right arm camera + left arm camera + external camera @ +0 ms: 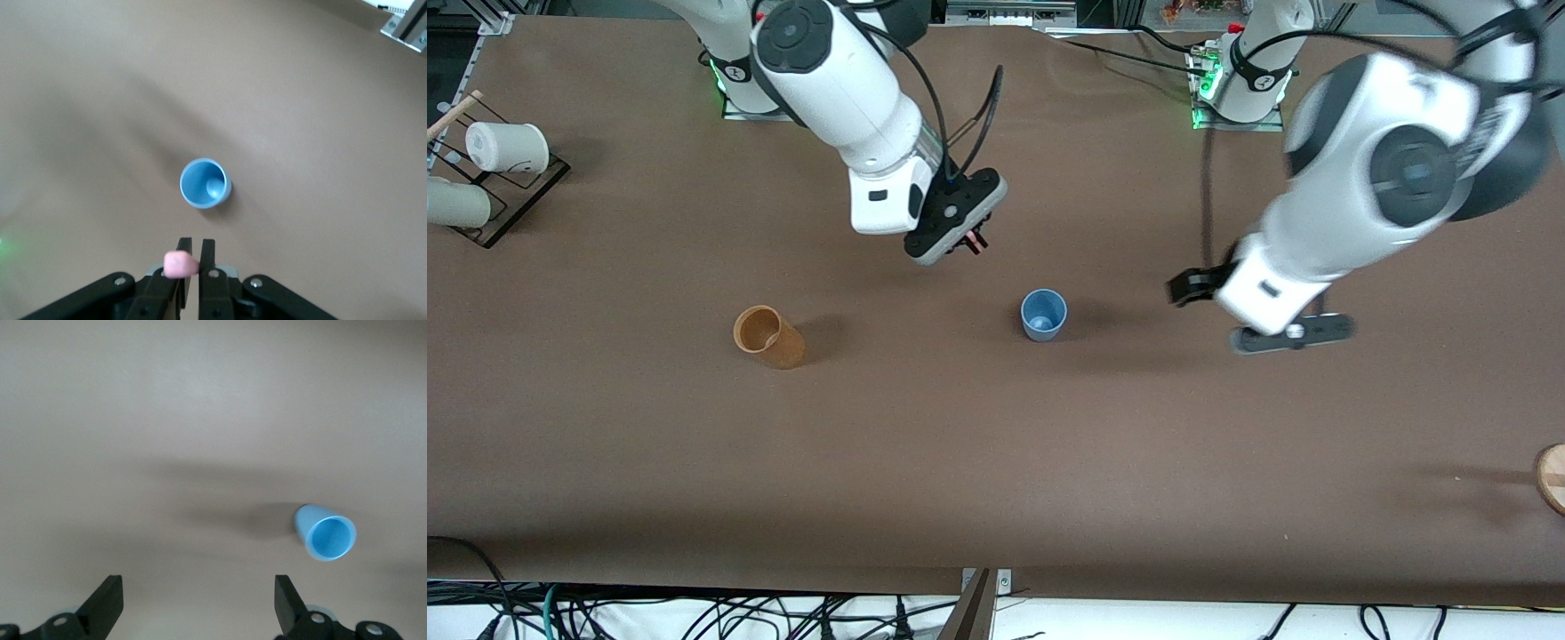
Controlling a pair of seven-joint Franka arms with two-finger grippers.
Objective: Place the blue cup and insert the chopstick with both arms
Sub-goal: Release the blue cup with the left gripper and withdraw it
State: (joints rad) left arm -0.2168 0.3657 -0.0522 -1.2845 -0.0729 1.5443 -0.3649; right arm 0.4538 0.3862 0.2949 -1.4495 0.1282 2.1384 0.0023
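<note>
The blue cup (pixel 1043 314) stands upright and empty near the middle of the table; it also shows in the left wrist view (pixel 325 535) and the right wrist view (pixel 205 183). My right gripper (pixel 971 242) hangs over the table beside the cup, toward the robots' bases, and is shut on the pinkish chopstick (pixel 976 243). In the right wrist view only the stick's pink end (pixel 180 265) shows at the shut right gripper (pixel 196 253). My left gripper (pixel 1288 340) hovers toward the left arm's end of the table, apart from the cup. It is open and empty (pixel 198 607).
A tan-orange cup (pixel 767 336) stands toward the right arm's end. A black rack (pixel 511 191) with white cups (pixel 507 147) and a pale wooden stick (pixel 454 114) sits at that end's corner. A wooden disc (pixel 1552 477) lies at the left arm's end.
</note>
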